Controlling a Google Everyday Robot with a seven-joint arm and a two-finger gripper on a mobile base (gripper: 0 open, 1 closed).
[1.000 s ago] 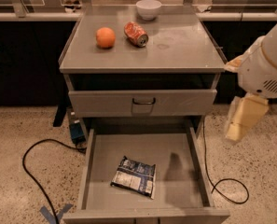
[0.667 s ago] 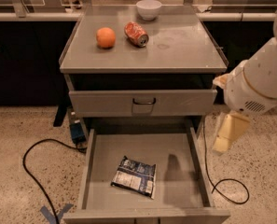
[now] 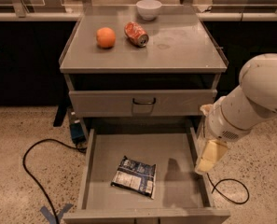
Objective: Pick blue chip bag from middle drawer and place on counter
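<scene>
The blue chip bag (image 3: 134, 176) lies flat, label side up, on the floor of the open middle drawer (image 3: 177, 190), left of its centre. The counter (image 3: 180, 45) is the grey cabinet top above. My white arm reaches in from the right. My gripper (image 3: 208, 158) hangs pointing down over the drawer's right side wall, to the right of the bag and well apart from it. It holds nothing that I can see.
On the counter stand an orange (image 3: 106, 37), a crushed orange-red can (image 3: 136, 34) and a white bowl (image 3: 148, 8). A closed drawer front with a dark handle (image 3: 143, 101) sits above the open drawer. Black cables (image 3: 33, 171) lie on the floor on both sides.
My arm and gripper have moved left and down, from beside the cabinet to over the drawer's right wall. The bag has not moved.
</scene>
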